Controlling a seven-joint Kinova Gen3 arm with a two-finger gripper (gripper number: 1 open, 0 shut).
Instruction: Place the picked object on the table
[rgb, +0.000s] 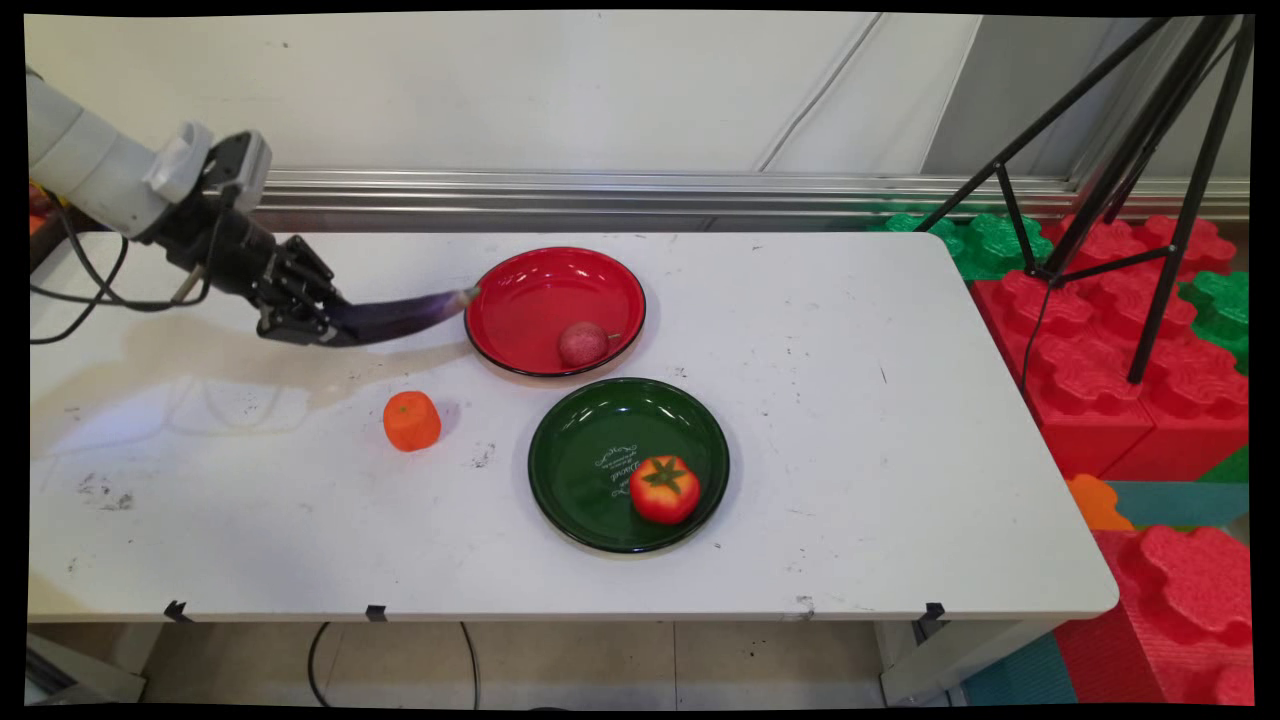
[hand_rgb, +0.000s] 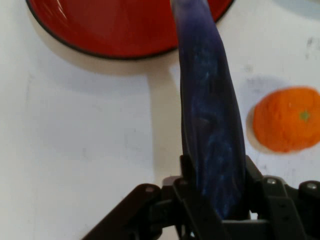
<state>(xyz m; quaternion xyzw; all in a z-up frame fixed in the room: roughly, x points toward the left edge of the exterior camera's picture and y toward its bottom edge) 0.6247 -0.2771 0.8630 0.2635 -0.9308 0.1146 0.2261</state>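
Right now we see a long purple eggplant clamped by its thick end between the two black fingers of the gripper, held out nearly level above the table toward its far left part. In the hand view the eggplant runs up from between the fingers, which press on both its sides, so we read the claw as closed on it. Its pale tip reaches just to the left rim of the red plate, which sits near the middle of the far edge; whether the tip touches the rim or hangs just over it we cannot tell. Inside that red plate, toward its near right side, lies a small reddish-pink round fruit. Just beside the red plate, on its near side, sits a dark green plate, and a red and yellow tomato with a green stalk rests in its near right part. An orange fruit stands alone on the bare table, left of the green plate and nearer to us than the eggplant. So, as things lie, two pieces sit in plates, one is in the grip, and one is loose on the table.
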